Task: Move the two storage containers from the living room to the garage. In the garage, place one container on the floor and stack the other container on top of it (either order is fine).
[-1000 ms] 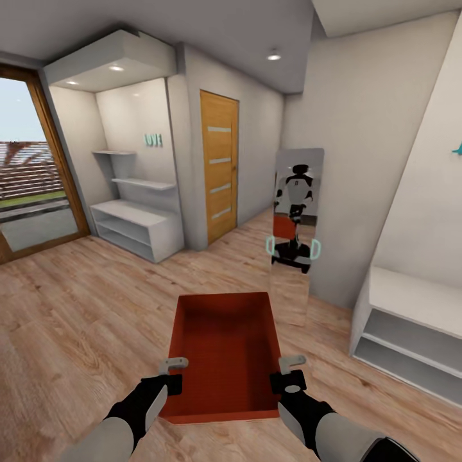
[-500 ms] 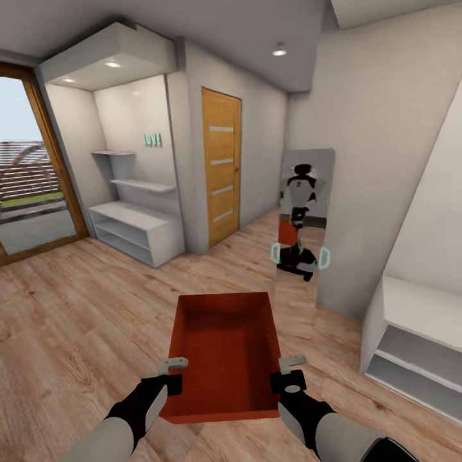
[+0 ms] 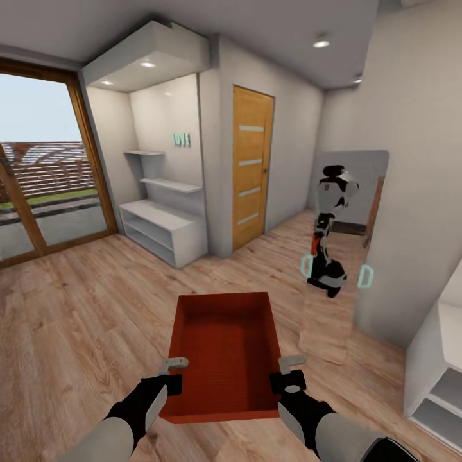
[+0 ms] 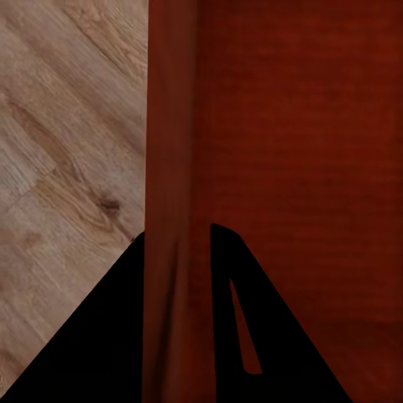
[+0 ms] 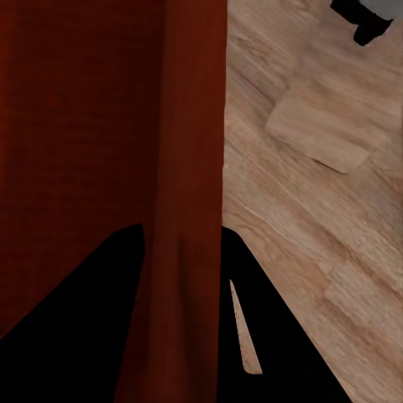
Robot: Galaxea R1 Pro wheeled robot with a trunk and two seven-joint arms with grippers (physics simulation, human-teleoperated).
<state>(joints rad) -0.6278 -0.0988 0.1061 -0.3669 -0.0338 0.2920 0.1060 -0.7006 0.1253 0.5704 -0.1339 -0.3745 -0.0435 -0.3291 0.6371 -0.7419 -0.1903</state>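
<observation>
Orange-red storage container (image 3: 224, 353) held level between both arms above wood-plank floor (image 3: 77, 321). Left gripper (image 3: 173, 374) clamps left wall, right gripper (image 3: 287, 372) clamps right wall. Ahead: wooden door (image 3: 251, 165), wall mirror (image 3: 340, 250), white shelving (image 3: 163, 228).

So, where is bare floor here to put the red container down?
Bare wood floor lies wide between the glass door, the white shelf unit and the container. Right side is tighter: mirror and a white cabinet.

Home interior, hallway-like: light wood-plank floor (image 3: 83, 321), honey-coloured panelled door (image 3: 251, 165) at 12 o'clock, white built-in shelving (image 3: 163, 221), tall wall mirror (image 3: 340, 244) at 1 o'clock.
</observation>
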